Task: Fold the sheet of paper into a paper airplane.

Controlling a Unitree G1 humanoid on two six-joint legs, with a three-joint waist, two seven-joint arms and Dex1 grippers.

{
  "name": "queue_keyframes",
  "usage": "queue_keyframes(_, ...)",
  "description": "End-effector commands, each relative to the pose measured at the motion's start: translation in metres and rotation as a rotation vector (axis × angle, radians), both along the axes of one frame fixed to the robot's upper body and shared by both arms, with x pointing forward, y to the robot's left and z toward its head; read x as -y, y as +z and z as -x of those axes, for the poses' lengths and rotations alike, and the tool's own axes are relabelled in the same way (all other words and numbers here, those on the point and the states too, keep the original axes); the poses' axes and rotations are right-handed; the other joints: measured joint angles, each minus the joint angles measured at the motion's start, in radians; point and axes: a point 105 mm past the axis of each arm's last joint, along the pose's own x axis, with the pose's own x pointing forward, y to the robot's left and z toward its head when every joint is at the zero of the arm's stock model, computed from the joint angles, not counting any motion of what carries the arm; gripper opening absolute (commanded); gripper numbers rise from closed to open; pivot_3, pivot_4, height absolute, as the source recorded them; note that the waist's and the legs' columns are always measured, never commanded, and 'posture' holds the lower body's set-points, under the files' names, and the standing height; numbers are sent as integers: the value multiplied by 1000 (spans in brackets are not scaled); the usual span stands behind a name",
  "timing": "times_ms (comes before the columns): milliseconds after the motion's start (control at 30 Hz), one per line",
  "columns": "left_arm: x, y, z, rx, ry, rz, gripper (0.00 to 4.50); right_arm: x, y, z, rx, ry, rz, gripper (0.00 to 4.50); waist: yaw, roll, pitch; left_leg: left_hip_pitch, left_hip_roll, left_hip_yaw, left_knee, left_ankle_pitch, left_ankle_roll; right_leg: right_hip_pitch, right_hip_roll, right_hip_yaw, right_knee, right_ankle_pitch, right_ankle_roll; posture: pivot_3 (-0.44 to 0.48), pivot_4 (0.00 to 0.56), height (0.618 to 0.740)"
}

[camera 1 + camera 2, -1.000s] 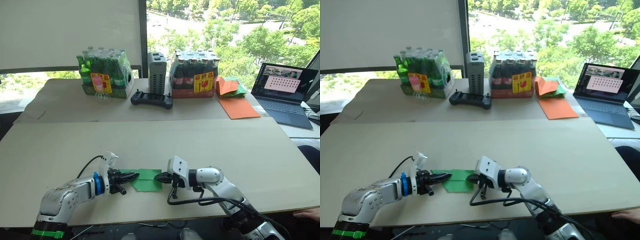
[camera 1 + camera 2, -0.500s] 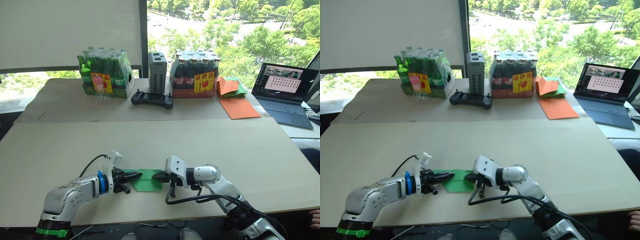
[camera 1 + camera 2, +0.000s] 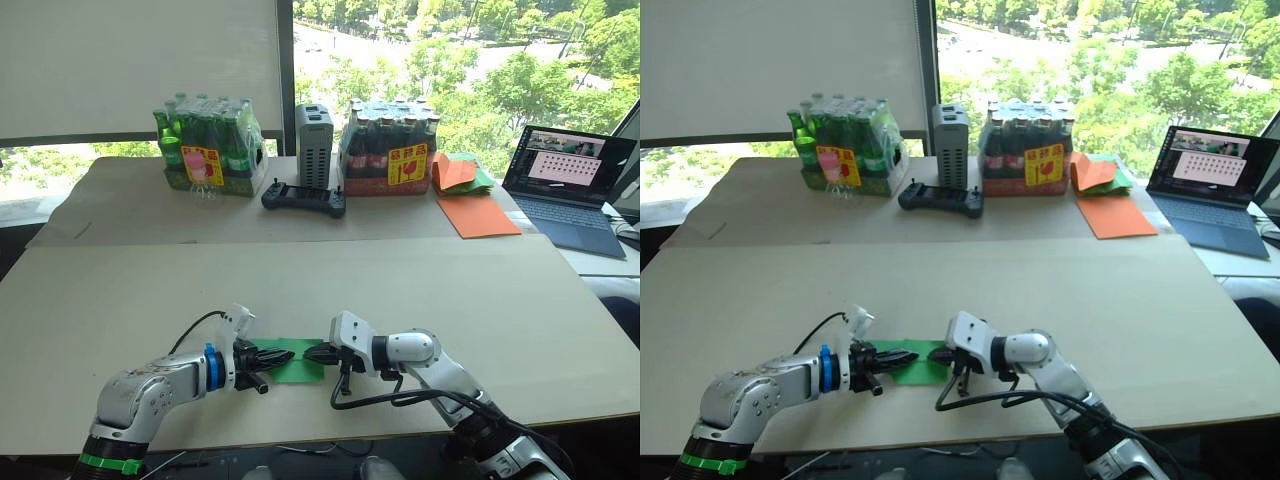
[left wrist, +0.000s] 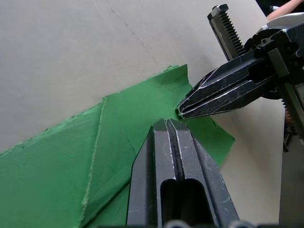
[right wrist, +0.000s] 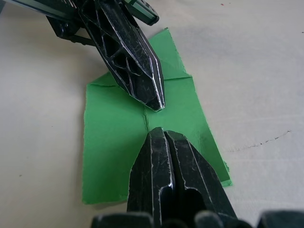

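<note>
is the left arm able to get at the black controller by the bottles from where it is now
Probably not. The left pincer is down on the green paper at the near edge, and the controller sits on the far table, past the whole near board. Nothing blocks the way; it just looks too far.

Two tan tables, set one behind the other

The near table (image 3: 480, 300) bears the green paper (image 3: 297, 361). The far table (image 3: 130, 205) carries two bottle packs (image 3: 208, 150), a grey box (image 3: 313, 146), a black controller (image 3: 303, 199) and orange sheets (image 3: 476, 215).
</note>
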Motion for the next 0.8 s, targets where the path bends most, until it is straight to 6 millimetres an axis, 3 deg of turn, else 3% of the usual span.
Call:
queue_keyframes(33, 5, -3, 6, -12, -31, -15, 0, 1, -14, 4, -37, -5, 40, 30, 0, 0, 0, 0, 0, 0, 0, 0, 0, 0, 0, 0, 0, 0, 0, 0, 150, 727)
queue_keyframes(400, -25, -14, 8, -45, 57, -62, 0, 0, -13, 5, -40, -3, 37, 30, -4, 0, 0, 0, 0, 0, 0, 0, 0, 0, 0, 0, 0, 0, 0, 0, 150, 727)
queue_keyframes(800, -50, -10, 4, -52, 178, -38, 0, 0, -12, 3, -43, 4, 37, 30, -4, 0, 0, 1, 1, 0, 0, 0, 0, 0, 1, 0, 0, 0, 0, 0, 150, 727)
